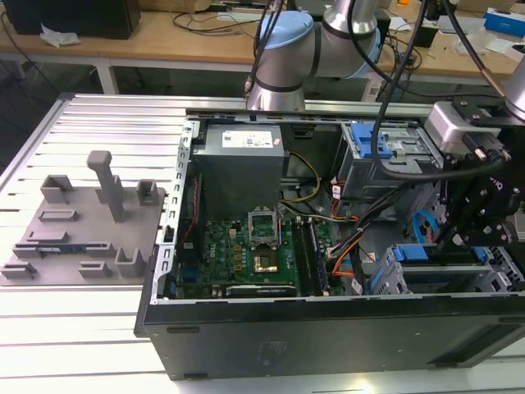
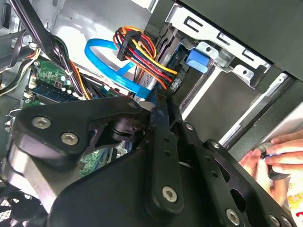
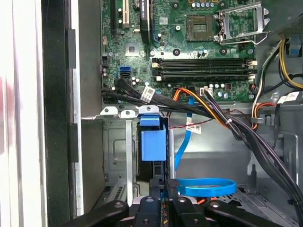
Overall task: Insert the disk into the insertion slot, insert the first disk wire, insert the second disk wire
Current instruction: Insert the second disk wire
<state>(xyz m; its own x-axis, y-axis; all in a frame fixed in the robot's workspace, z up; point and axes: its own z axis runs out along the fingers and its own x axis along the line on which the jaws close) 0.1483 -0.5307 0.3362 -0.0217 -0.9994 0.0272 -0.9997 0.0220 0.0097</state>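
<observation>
Worktop (image 1: 98, 345): pale slatted metal surface; it carried the open case and a grey fixture plate (image 1: 78, 238) toward the exterior view's left.
Case (image 1: 328, 328): open computer chassis, side panel off, with motherboard (image 1: 246, 254) and grey power supply (image 1: 242, 160) exposed.
Arm (image 1: 283, 57): reached over the case from the far side, its wrist down at the exterior view's right end.
Slot (image 1: 492, 271): grey drive cage at the case's near corner on the exterior view's right, directly below the hand.
Disk (image 3: 154, 142): blue carrier seen end-on in the first wrist view, sitting inside the cage rails; apparently seated, though depth could not be confirmed.
Hand (image 3: 171, 201): black linkage fingers closed together, or nearly so, just above the carrier; whether they pinched a connector or wire could not be told.
Wires: blue flat data cable (image 2: 111, 64) looped beside the hand; multicolour power lead (image 2: 142, 54) hung just beside the cage.
Handling (judged): disk dense, rigid, shock-sensitive; grip the plastic frame edges. Wires limp; grip the stiff plug body, not the cable.
Person: fingers (image 2: 272, 158) visible outside the case wall in the second wrist view.
</observation>
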